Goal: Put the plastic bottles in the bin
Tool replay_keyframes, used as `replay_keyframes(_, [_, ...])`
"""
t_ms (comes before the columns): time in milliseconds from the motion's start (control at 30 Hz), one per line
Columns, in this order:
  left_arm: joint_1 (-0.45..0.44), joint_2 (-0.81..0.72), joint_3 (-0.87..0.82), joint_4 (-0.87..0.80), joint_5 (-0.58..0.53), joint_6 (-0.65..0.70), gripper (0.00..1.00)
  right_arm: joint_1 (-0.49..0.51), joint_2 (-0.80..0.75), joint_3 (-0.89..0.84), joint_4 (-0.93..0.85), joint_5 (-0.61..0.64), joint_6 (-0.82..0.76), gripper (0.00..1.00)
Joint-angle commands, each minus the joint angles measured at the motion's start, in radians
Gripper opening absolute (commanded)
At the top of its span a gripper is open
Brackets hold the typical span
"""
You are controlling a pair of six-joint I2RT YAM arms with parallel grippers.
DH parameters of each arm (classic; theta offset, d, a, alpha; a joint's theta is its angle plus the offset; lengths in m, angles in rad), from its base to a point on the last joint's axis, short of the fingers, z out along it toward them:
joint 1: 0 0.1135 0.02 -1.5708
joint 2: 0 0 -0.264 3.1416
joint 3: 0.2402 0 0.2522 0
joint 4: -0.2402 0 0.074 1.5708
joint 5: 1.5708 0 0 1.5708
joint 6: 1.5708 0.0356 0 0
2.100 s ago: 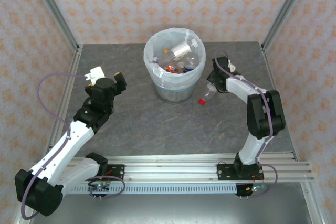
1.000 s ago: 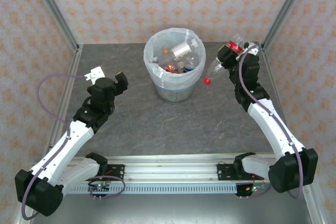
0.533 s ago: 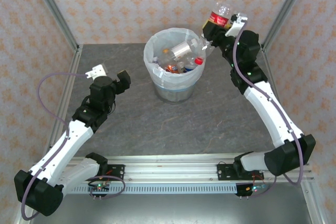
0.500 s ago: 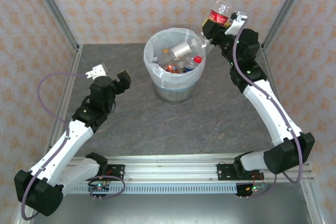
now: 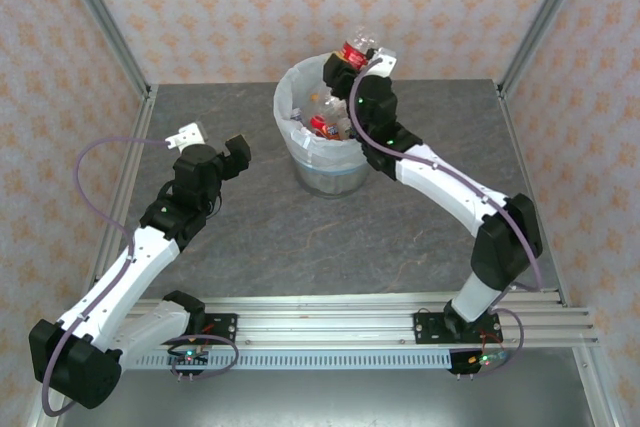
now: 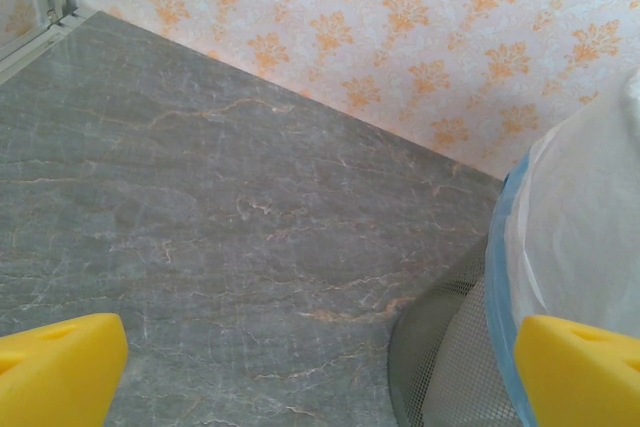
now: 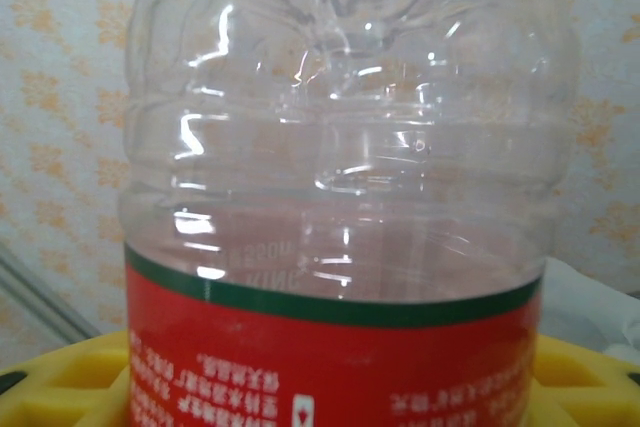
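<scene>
The bin (image 5: pixel 325 175), lined with a white bag, stands on the far middle of the table. It is placed within reach of both arms, and other bottles (image 5: pixel 308 109) already lie inside it, though they are indistinct. The right arm reaches across from the near right so that the right gripper (image 5: pixel 357 62) hangs over the bin's mouth, clamped on a clear bottle with a red label (image 5: pixel 355 47). The right wrist view shows the yellow pads (image 7: pixel 60 377) pressed to the label and the bottle's base turned away from the wrist. In my judgement the bottle is held there so that releasing it lets it fall neck-first into the liner rather than onto the rim. The left gripper (image 5: pixel 212 139) is empty and waits to the left of the bin with its pads (image 6: pixel 60 362) wide apart, well clear of the drop. Patterned orange wallpaper (image 5: pixel 250 7) and aluminium posts (image 5: pixel 105 27) enclose the cell. The table (image 5: pixel 250 237) is grey, marble-veined, flat and matt.
</scene>
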Motion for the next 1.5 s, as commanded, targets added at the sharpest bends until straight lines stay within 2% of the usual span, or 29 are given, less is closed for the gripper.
replay_keyframes(0, [0.009,-0.009,0.022,-0.019,-0.009,0.018,1.0,0.043,0.005,-0.016,0.123,0.141,0.014,0.64])
replay_keyframes(133, [0.009,-0.004,0.025,-0.017,-0.005,0.02,1.0,0.047,0.007,-0.026,0.041,0.136,0.01,0.73])
replay_keyframes(300, [0.01,0.006,0.026,-0.013,-0.004,0.016,1.0,0.049,-0.061,-0.081,-0.019,0.102,-0.098,0.88])
replay_keyframes(400, [0.013,0.017,0.032,-0.012,0.0,0.015,1.0,0.049,-0.103,-0.067,-0.131,0.061,-0.188,0.97])
replay_keyframes(633, [0.016,0.04,0.042,-0.008,0.015,0.007,1.0,0.039,-0.2,-0.008,-0.351,0.099,-0.305,1.0])
replay_keyframes(733, [0.016,0.049,0.046,-0.007,0.024,0.0,1.0,0.022,-0.186,0.08,-0.498,0.07,-0.301,0.99])
replay_keyframes(833, [0.017,0.053,0.048,-0.009,0.03,-0.003,1.0,-0.003,-0.142,0.182,-0.615,-0.037,-0.289,0.99])
replay_keyframes(900, [0.016,0.055,0.049,-0.013,0.029,-0.003,1.0,-0.02,-0.062,0.329,-0.747,-0.097,-0.297,0.99])
replay_keyframes(1033, [0.016,0.052,0.042,-0.019,0.026,-0.009,1.0,-0.035,0.144,0.668,-1.009,0.027,-0.319,0.99])
replay_keyframes(1233, [0.018,0.031,0.026,-0.026,0.009,-0.015,1.0,-0.056,0.463,1.19,-1.368,0.034,-0.31,1.0])
replay_keyframes(1467, [0.018,0.027,0.022,-0.034,-0.001,-0.007,1.0,-0.057,0.473,1.199,-1.467,0.051,-0.328,0.97])
